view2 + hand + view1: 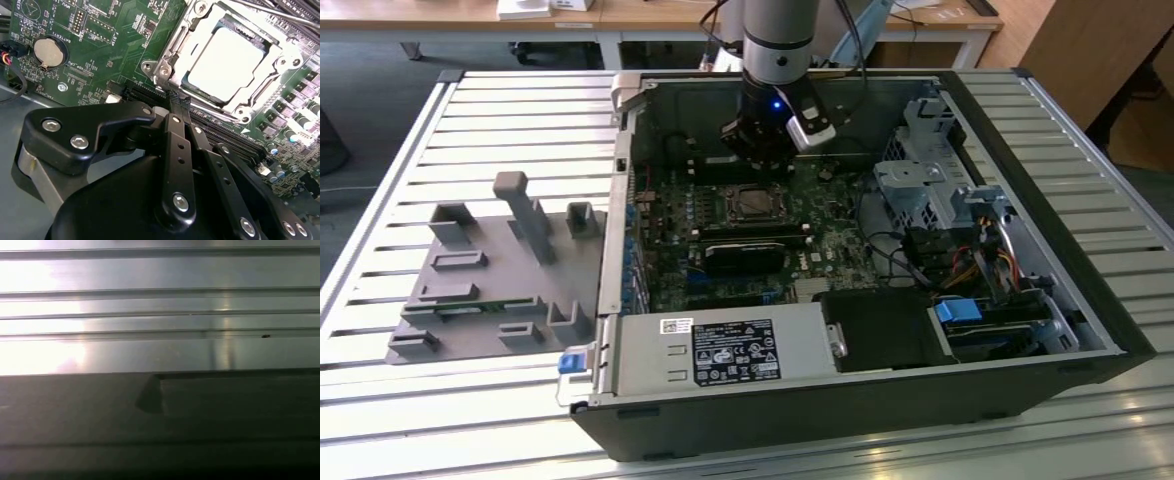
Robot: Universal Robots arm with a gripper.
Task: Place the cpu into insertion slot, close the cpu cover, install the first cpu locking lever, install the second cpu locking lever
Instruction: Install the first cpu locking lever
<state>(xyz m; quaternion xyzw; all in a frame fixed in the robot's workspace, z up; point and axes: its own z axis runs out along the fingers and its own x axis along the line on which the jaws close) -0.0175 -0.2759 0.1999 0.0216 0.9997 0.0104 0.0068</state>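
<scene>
The cpu [232, 60], a pale silver square, lies in the insertion slot [754, 203] on the green motherboard. The silvery cpu cover [171, 52] lies down around the cpu, which shows through its window. A thin metal lever rod [280, 14] runs along the socket's far side; I cannot tell whether it is latched. My gripper [765, 158] hangs inside the open computer case, just behind the socket in the exterior view. In the second wrist view its black fingers [172, 125] meet at the tips [176, 100], shut on nothing, a short way off the cover's corner.
A coin battery [49, 52] sits on the board beside the socket. A black memory module [750, 245], the power supply [720, 350] and a drive cage [921, 190] crowd the case. A grey fixture [494, 280] lies on the slatted table [160, 305] at the exterior view's left.
</scene>
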